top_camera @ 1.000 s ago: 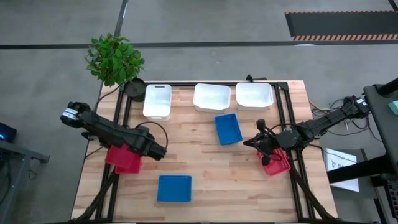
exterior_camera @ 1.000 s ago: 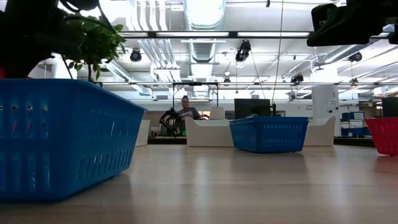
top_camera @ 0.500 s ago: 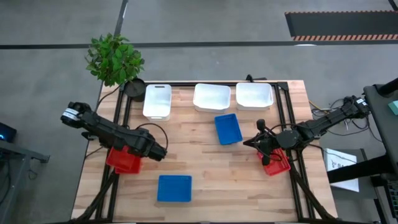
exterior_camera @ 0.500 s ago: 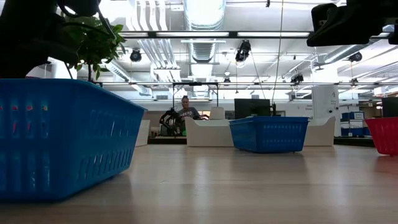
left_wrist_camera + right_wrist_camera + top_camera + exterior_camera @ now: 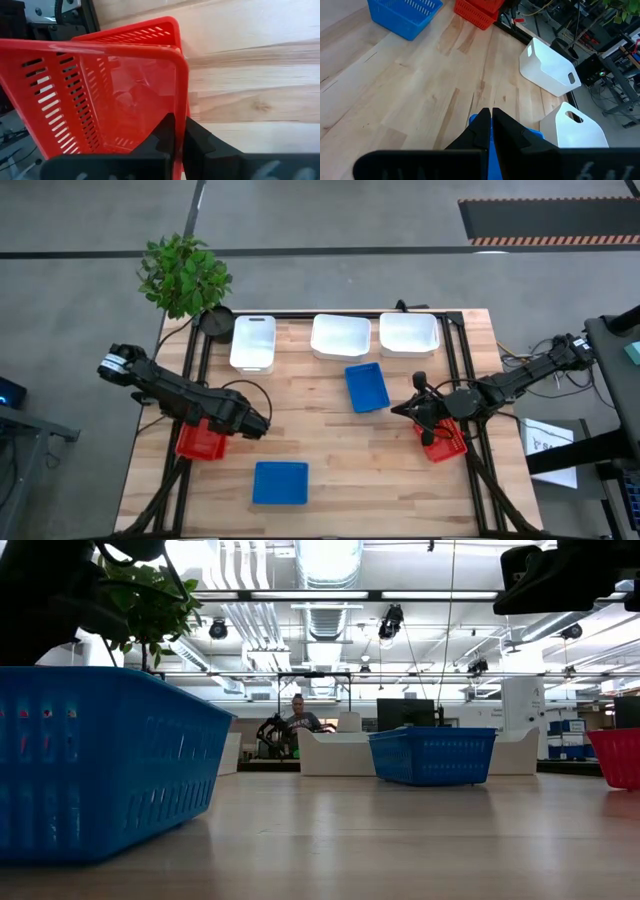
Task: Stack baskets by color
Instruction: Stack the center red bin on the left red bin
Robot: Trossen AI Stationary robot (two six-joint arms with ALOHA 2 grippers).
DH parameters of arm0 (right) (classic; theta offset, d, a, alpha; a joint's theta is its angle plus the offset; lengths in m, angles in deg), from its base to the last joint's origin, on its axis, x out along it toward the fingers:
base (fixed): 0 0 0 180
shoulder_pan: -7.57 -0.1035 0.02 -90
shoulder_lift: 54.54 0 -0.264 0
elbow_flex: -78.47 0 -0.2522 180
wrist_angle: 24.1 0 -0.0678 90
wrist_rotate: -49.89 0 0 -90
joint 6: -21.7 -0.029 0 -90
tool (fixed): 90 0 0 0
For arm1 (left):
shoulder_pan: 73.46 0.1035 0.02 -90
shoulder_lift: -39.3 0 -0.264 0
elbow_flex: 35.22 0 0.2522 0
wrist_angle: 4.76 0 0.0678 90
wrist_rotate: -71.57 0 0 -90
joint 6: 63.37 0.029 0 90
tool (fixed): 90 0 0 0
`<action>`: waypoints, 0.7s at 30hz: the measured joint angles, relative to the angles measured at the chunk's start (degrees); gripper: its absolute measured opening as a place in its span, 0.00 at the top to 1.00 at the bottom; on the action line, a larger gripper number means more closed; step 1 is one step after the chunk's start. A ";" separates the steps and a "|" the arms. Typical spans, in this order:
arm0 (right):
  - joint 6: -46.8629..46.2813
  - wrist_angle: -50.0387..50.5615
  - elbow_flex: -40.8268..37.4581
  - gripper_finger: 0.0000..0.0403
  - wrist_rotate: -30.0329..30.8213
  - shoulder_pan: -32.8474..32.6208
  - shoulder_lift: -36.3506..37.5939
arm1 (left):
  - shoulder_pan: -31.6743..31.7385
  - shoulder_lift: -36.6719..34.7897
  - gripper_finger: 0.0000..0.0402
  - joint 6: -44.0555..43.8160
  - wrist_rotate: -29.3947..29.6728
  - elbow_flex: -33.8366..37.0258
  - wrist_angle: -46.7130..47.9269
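At the table's left edge, my left gripper (image 5: pixel 178 132) is shut on a red basket (image 5: pixel 200 442). A second red basket (image 5: pixel 150 30) shows right behind it. A third red basket (image 5: pixel 447 442) lies under my right arm at the right edge. My right gripper (image 5: pixel 395 410) hangs shut and holds nothing, just right of a blue basket (image 5: pixel 367 387) resting flat on its base mid-table. Another blue basket (image 5: pixel 280 482) sits near the front edge. Three white baskets (image 5: pixel 253 342), (image 5: pixel 340 335), (image 5: pixel 408 333) stand along the far edge. My left gripper pinches the rim of one wall of the red basket (image 5: pixel 181 107), near a corner, with one finger inside and one outside. The fingers point steeply down from above. The basket sits tilted in the hold, over the second red basket; whether its low part rests there I cannot tell.
A potted plant (image 5: pixel 185 275) and its dark round pot (image 5: pixel 215 320) stand at the far left corner. The black table frame (image 5: pixel 455 370) runs along both sides. Bare wood lies between the two blue baskets. A person (image 5: pixel 297 720) sits far behind the table.
My left gripper has stayed in place but tipped a little. The red basket in it has tipped with it and shows narrower from above. My right arm has kept still.
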 joint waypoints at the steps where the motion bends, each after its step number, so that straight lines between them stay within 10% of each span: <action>1: 0.00 0.00 0.00 0.97 0.00 0.00 0.00 | 0.00 0.00 1.00 0.00 -0.01 0.00 -0.05; 21: 0.39 0.00 0.00 0.97 0.00 0.00 0.00 | -0.02 0.00 0.83 0.38 -1.00 0.90 -0.20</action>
